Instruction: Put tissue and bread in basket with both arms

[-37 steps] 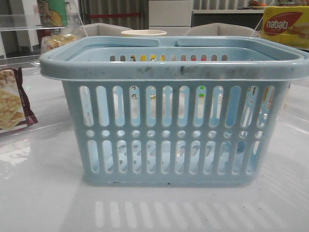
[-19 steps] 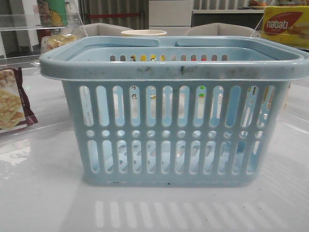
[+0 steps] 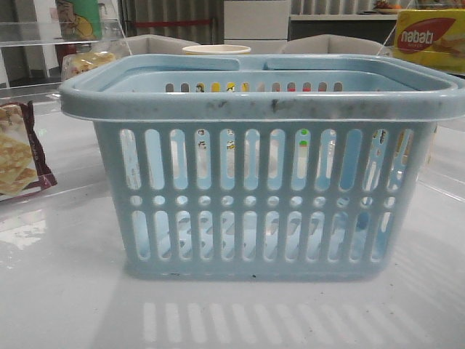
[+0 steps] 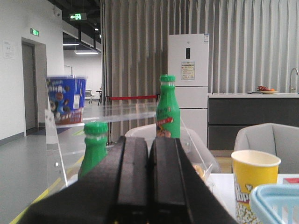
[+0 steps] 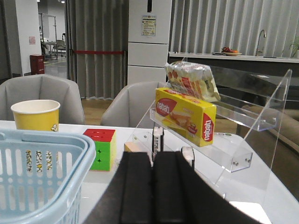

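Both end effectors have risen over the last second. Basket (image 3: 261, 167) sits centred on counter (image 3: 65, 291). Left end effector (image 4: 149, 154) and right end effector (image 5: 153, 168) nearly closed, each likely holding something. Tissue, bread unseen; pickup likely under way.

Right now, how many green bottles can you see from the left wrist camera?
2. One taller green bottle stands on the clear acrylic shelf; a second green bottle sits lower, partly behind the left hand. Others may be hidden behind it.
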You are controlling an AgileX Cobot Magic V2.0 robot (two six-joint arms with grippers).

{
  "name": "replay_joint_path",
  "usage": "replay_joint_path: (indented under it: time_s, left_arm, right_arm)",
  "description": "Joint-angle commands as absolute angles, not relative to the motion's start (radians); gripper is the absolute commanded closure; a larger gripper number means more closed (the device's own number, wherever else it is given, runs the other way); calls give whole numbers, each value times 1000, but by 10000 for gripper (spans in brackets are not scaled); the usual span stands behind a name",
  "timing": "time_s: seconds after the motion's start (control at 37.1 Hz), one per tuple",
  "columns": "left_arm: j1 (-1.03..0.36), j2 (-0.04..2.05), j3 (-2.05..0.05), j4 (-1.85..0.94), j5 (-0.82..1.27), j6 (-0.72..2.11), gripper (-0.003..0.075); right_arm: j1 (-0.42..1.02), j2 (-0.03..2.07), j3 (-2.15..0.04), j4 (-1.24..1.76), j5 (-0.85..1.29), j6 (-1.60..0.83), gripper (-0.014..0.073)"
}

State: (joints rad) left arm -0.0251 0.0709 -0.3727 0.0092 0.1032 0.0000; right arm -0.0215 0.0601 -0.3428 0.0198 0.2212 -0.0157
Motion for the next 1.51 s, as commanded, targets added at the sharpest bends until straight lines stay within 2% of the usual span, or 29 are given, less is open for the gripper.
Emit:
replay_joint_path:
  time_s: [0.0, 0.19, 0.32, 0.57, 0.97, 1.0, 1.05, 1.11, 1.13, 1.19, 1.24, 1.48]
  left_arm:
    - [-25, 168, -505, 0, 114, 5, 629]
    - [-25, 331, -671, 0, 305, 5, 629]
    - [-25, 419, -711, 0, 425, 5, 629]
    - [-25, 540, -709, 0, 565, 5, 629]
    - [-25, 683, -709, 15, 630, 5, 623]
    - [-25, 693, -709, 18, 630, 10, 606]
    - [-25, 707, -709, 18, 630, 36, 507]
    - [-25, 713, -709, 16, 629, 46, 360]
    - [-25, 717, -709, 0, 629, 57, 241]
    - [-28, 719, -709, -33, 624, 57, 138]
    - [-45, 719, -709, -37, 623, 57, 105]
    - [-218, 719, -709, -9, 614, 57, 106]
  right_arm:
    - [-25, 161, -483, 28, 216, -20, 564]
    - [-25, 330, -665, 28, 403, -20, 564]
    - [-25, 434, -720, 28, 527, -20, 564]
    - [-25, 593, -717, 28, 610, -20, 564]
    - [-25, 794, -717, 28, 668, -20, 547]
    - [-25, 810, -717, 28, 669, -20, 512]
    - [-25, 840, -717, 28, 668, -20, 388]
    - [-25, 864, -717, 28, 661, -20, 243]
    - [-25, 880, -717, 28, 650, -20, 158]
    - [-25, 904, -717, 28, 634, -20, 67]
    - [-27, 926, -720, 26, 608, -20, 44]
    - [-116, 1079, -853, 18, 592, -18, 49]
